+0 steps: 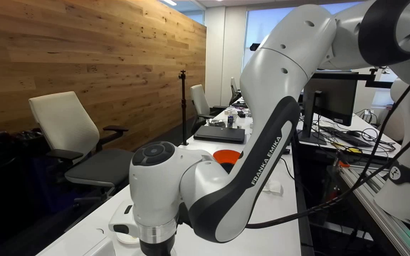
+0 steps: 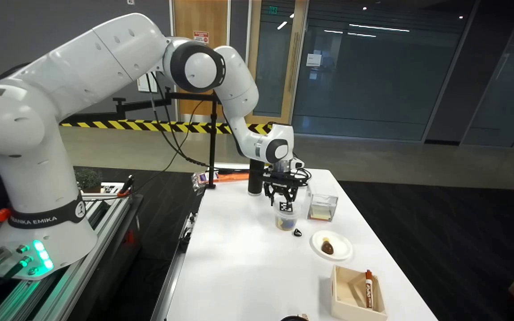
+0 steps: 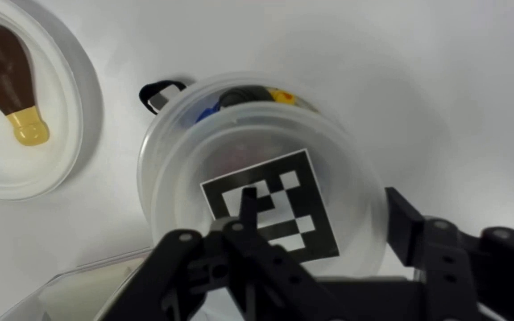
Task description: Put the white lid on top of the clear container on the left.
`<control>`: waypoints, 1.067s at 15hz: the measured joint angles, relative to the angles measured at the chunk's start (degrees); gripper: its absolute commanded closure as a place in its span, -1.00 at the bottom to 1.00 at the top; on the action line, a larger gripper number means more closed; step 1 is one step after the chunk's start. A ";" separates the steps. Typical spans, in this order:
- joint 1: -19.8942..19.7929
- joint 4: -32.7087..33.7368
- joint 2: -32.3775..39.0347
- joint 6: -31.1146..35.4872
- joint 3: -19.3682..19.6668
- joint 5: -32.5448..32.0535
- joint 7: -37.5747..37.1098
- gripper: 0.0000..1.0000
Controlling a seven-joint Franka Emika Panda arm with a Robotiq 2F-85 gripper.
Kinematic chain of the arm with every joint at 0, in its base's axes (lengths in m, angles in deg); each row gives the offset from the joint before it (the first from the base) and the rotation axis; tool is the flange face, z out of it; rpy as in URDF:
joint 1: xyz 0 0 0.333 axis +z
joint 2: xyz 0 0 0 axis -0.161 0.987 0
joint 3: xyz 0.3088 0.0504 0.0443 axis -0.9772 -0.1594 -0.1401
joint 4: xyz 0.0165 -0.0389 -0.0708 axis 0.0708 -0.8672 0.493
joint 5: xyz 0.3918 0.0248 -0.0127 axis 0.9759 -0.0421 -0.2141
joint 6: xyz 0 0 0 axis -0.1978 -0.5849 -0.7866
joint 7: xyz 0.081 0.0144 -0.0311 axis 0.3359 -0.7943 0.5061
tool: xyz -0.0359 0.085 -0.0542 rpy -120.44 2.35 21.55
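The white lid [image 2: 286,206] is round and translucent, with a square black-and-white marker on top. In the wrist view the lid [image 3: 283,178] covers most of the clear container [image 3: 167,117], offset towards the gripper. Blue, dark and yellow contents show past its far rim. The container [image 2: 286,223] stands upright on the table. My gripper [image 3: 318,191] is open, its fingers well apart. One finger is over the marker; the other is at the lid's right edge. I cannot tell if the lid rests fully on the rim. The gripper [image 2: 281,202] is right above the container.
A white plate [image 2: 315,236] with a brown drumstick, a small black ring [image 3: 150,93] and a clear box [image 2: 322,209] with yellow paper stand close by. A black cylinder [image 2: 255,178], a wooden box [image 2: 357,312] with a marker and an orange bowl [image 1: 226,155] are farther off.
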 measured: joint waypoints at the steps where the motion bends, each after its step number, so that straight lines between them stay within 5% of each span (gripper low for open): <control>1: -0.07 0.45 0.15 0.00 0.00 0.00 0.00 0.38; 5: -0.07 1.45 0.26 0.00 0.02 0.00 0.00 0.94; 16: 0.72 2.91 0.27 0.26 1.41 -0.03 -0.30 0.96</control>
